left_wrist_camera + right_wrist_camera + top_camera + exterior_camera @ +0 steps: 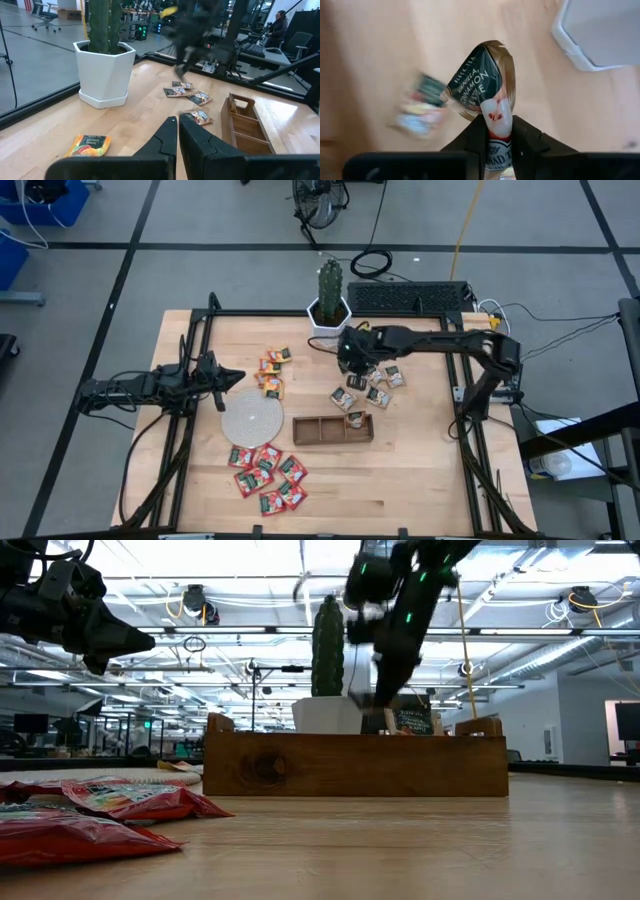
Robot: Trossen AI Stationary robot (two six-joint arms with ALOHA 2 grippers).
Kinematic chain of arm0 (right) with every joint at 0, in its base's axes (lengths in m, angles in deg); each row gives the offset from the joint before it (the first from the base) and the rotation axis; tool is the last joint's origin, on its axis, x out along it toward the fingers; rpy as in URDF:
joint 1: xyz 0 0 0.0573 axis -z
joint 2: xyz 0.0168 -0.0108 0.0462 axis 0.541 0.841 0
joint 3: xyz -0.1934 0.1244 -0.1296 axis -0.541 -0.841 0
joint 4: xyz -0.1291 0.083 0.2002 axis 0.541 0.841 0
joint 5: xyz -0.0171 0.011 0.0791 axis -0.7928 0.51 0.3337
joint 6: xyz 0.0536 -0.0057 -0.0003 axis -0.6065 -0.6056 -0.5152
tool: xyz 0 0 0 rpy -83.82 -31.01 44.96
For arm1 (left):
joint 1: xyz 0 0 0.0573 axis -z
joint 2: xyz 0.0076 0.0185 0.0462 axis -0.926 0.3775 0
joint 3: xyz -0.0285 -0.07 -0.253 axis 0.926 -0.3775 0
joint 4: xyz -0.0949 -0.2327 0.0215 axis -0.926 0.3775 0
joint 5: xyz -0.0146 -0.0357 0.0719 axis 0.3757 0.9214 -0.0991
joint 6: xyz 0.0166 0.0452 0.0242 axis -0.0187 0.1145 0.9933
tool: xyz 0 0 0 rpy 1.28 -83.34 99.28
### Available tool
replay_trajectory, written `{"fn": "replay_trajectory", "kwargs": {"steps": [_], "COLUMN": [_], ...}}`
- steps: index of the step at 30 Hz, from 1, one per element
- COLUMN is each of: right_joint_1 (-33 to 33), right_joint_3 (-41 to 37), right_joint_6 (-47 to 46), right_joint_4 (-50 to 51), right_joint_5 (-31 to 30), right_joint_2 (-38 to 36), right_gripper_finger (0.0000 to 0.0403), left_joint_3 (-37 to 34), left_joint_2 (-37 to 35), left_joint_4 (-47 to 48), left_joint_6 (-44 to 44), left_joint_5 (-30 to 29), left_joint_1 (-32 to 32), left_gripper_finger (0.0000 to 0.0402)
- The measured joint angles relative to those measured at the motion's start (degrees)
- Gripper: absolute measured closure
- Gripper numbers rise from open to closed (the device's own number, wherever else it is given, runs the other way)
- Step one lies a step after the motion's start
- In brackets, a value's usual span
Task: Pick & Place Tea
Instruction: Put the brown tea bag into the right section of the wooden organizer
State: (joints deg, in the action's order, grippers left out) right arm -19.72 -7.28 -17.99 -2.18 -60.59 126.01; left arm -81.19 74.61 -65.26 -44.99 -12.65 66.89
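Observation:
My right gripper (498, 131) hangs above the table near the cactus pot, shut on a tea sachet (480, 82) with dark print. More whitish sachets (378, 383) lie flat on the table below and beside it. Orange-yellow sachets (272, 372) lie at the middle back, and red ones (268, 475) lie in a heap at the near left. The brown tray (320, 431) rests on the table, with one sachet (355, 420) at its right end. My left gripper (236, 376) waits shut at the table's left, level, above the wood. My right gripper pinches one end of the sachet (496, 117) between its two fingers. The fingers slant down from the table's right side. The sachet juts out past the fingertips, its free end (492, 50) curled, and it is lifted clear of the table.
A cactus in a white pot (329, 305) stands at the middle back, close to my right gripper. A round pale disc (250, 416) lies left of the tray. A keyboard (410, 297) sits beyond the table's far edge. Bare wood shows at the near right.

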Motion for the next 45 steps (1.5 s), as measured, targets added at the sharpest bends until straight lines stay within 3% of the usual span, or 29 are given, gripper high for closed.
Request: {"fn": "replay_trajectory", "kwargs": {"steps": [5, 9, 13, 20, 24, 29, 36, 40, 45], "right_joint_1": [-11.27, -22.21, -33.53, -44.28, -47.07, -48.94, -48.92, -48.57, -46.06], "right_joint_3": [-3.73, -8.38, -14.97, -23.44, -23.81, -23.78, -23.81, -23.78, -23.78], "right_joint_6": [-14.79, -31.23, -44.31, -47.54, -45.86, -46.02, -46.48, -45.29, -50.51], "right_joint_4": [-1.46, -4.78, -15.04, -42.8, -52.93, -60.42, -58.9, -54.96, -48.58], "right_joint_5": [-10.07, -24.6, -41.54, -65.5, -74.81, -77.24, -75.19, -69.08, -60.42], "right_joint_2": [-7.13, -11.36, -11.49, -3.13, 2.89, 7.9, 8.34, 8.28, 8.23], "right_gripper_finger": [0.0377, 0.0377, 0.0375, 0.0376, 0.0376, 0.0376, 0.0376, 0.0376, 0.0376], "left_joint_3": [-0.01, 0.0, -0.02, 0.0, 0.0, 0.0, -0.02, -0.01, 0.0], "left_joint_2": [0.01, 0.0, 0.02, 0.0, 0.0, 0.01, 0.0, 0.0, 0.02], "left_joint_4": [0.01, 0.01, -0.02, -0.02, 0.01, 0.0, 0.02, 0.01, 0.0], "left_joint_6": [0.0, 0.0, 0.0, 0.0, 0.0, 0.0, 0.0, 0.0, 0.0], "left_joint_5": [0.0, 0.0, 0.0, 0.0, 0.0, 0.0, 0.0, 0.0, 0.0], "left_joint_1": [0.0, 0.0, 0.0, 0.0, 0.0, 0.0, 0.0, 0.0, 0.0], "left_gripper_finger": [0.038, 0.038, 0.038, 0.038, 0.038, 0.038, 0.038, 0.038, 0.038]}}
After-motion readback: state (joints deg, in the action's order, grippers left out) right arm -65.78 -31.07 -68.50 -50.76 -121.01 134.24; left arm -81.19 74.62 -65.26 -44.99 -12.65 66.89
